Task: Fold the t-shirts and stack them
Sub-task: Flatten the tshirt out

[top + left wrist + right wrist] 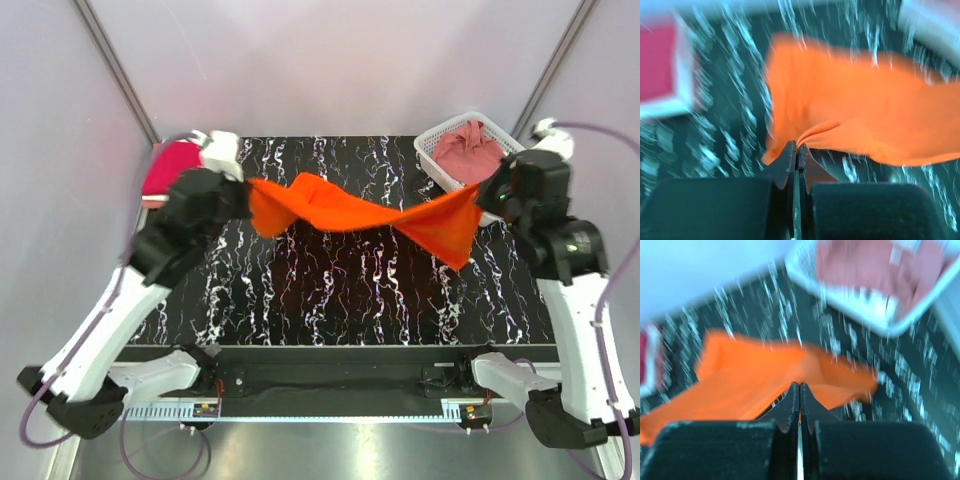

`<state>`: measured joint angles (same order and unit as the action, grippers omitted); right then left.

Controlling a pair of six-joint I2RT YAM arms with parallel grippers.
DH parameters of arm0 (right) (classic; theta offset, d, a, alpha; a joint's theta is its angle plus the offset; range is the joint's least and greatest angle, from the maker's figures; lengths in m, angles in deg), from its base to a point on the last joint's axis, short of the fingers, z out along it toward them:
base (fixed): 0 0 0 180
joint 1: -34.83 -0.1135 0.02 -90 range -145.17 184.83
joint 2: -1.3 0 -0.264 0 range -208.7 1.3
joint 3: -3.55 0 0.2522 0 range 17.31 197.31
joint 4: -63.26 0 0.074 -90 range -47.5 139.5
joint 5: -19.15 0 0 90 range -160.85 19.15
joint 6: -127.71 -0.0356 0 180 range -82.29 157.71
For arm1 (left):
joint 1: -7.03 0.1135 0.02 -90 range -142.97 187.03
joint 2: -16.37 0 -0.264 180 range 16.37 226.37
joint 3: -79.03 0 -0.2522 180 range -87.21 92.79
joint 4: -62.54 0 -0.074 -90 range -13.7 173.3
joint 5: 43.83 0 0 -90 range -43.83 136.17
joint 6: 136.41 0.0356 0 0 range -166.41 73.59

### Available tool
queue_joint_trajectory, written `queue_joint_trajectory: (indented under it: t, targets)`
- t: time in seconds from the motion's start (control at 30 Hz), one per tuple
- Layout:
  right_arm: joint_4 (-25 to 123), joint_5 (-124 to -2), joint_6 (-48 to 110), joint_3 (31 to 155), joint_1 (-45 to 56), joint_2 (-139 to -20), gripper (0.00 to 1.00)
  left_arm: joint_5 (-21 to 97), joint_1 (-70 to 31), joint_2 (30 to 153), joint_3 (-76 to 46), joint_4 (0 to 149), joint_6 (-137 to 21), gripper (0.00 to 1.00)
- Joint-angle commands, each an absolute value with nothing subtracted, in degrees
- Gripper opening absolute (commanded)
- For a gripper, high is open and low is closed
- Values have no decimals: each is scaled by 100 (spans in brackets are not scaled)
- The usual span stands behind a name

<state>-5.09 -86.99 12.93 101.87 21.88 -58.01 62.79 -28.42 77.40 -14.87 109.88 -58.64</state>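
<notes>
The left jaws are pinched shut on a bunched edge of the orange t-shirt (350, 215), and the right jaws are clamped tight on its opposite edge. From where I stand the shirt hangs strung between them above the worktop (340, 290), sagging in the middle, with a loose corner drooping below the right grip. It looks raised off the surface, though I cannot say whether its lowest fold brushes it.

I take this to be the spreading step: getting the shirt open and laid flat before any fold. The cloth looks rolled on itself near the middle, so I would draw the two grips gently apart until it opens, hold both ends level, then lower them together so the body lands smooth and not heaped. Only a small pinch of fabric sits in each grip, so a sharp tug could slip it free.

By my count:
- Two pairs of jaws, both gripping.
- One orange shirt in the air.
- One crimson t-shirt (168, 165) lying at the far left corner.
- One white basket (436, 150) at the far right.
- At least one dusty rose t-shirt (468, 150) crumpled inside the basket; whether more lie beneath it, I cannot tell.
</notes>
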Motion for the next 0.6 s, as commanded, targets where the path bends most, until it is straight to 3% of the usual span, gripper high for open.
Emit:
queue_joint_trajectory:
  t: [0.0,0.23,0.47,0.57]
  targets:
    - [-438,-9588,1802,11520,2209,-5812,0,7376,-2866,7280,-417,11216,-4870,0]
    - [-420,-9502,2128,13208,2209,-5347,0,7228,-2857,6481,884,10900,-4526,0]
    - [-385,-8816,1890,12666,2209,-5310,0,6209,-2866,6198,491,10144,-4335,0]
    - [-306,-8746,1890,12296,2209,-5556,0,6836,-2857,6505,122,9811,-3886,0]
